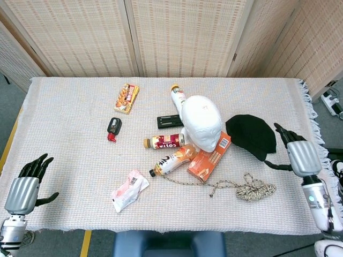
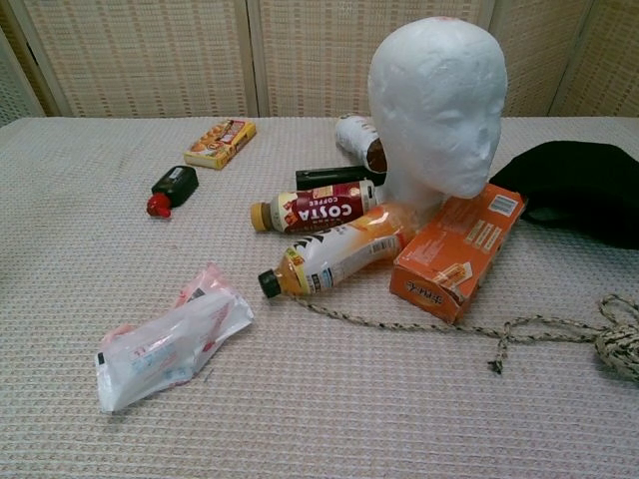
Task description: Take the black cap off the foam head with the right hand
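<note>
The white foam head stands bare at the table's middle. The black cap lies flat on the cloth to its right, off the head. My right hand is just right of the cap with its fingers spread, holding nothing; its black thumb reaches toward the cap. My left hand hovers open at the front left corner. Neither hand shows in the chest view.
Around the head lie an orange box, a Costa bottle, an orange drink bottle, a white bottle and a black stapler. A rope, plastic packet, snack box and small black bottle also lie on the cloth.
</note>
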`<action>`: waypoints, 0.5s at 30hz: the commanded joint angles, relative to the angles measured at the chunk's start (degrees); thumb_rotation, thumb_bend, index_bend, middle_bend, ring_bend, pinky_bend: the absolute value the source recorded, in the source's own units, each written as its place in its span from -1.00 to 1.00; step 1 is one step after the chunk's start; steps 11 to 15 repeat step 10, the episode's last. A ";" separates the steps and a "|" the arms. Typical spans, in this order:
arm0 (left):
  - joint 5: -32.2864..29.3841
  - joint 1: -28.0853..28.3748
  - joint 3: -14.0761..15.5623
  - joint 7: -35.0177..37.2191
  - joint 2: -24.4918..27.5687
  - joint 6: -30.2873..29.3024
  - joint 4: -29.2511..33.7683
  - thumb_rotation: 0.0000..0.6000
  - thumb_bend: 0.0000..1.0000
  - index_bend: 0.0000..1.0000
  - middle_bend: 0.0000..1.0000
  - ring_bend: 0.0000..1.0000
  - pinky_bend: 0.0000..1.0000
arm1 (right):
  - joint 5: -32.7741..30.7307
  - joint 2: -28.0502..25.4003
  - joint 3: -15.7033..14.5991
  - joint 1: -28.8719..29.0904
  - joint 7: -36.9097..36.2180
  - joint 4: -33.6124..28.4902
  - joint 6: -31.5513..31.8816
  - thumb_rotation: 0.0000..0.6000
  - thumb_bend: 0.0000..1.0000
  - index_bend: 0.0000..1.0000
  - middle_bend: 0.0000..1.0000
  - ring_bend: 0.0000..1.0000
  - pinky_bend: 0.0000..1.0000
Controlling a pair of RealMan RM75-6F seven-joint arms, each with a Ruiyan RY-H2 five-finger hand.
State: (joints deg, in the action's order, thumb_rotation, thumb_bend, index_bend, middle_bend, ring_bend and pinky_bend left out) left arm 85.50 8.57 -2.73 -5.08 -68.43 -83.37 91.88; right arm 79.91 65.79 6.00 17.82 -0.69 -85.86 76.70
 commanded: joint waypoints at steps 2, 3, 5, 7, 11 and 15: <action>-0.17 -0.04 -0.19 0.21 -0.04 -0.09 -0.22 1.00 -0.88 -0.73 -0.81 -0.74 -0.65 | 5.01 -3.72 -4.48 -7.39 0.00 -5.67 8.30 0.47 -1.00 -0.86 -0.56 -0.54 -0.24; -0.15 -0.06 -0.25 0.27 -0.08 -0.21 -0.23 1.00 -0.88 -0.73 -0.81 -0.74 -0.65 | 5.47 -3.93 -5.10 -8.46 0.24 -6.33 9.40 0.47 -1.00 -0.86 -0.56 -0.54 -0.24; -0.01 -0.13 -0.28 0.31 -0.15 -0.45 -0.23 1.00 -0.88 -0.73 -0.81 -0.74 -0.65 | 6.28 -4.16 -6.32 -10.78 0.44 -7.57 11.74 0.48 -1.00 -0.84 -0.55 -0.54 -0.24; 0.15 -0.15 -0.25 0.27 -0.20 -0.58 -0.20 1.00 -0.88 -0.73 -0.81 -0.74 -0.65 | 6.87 -4.14 -7.11 -12.46 0.43 -8.19 13.37 0.48 -1.00 -0.82 -0.54 -0.54 -0.24; 0.31 -0.11 -0.27 0.16 -0.25 -0.63 -0.15 1.00 -0.88 -0.73 -0.81 -0.74 -0.65 | 7.63 -4.04 -7.78 -14.20 0.57 -8.64 14.95 0.48 -1.00 -0.80 -0.53 -0.54 -0.24; 0.31 -0.11 -0.27 0.16 -0.25 -0.63 -0.15 1.00 -0.88 -0.73 -0.81 -0.74 -0.65 | 7.63 -4.04 -7.78 -14.20 0.57 -8.64 14.95 0.48 -1.00 -0.80 -0.53 -0.54 -0.24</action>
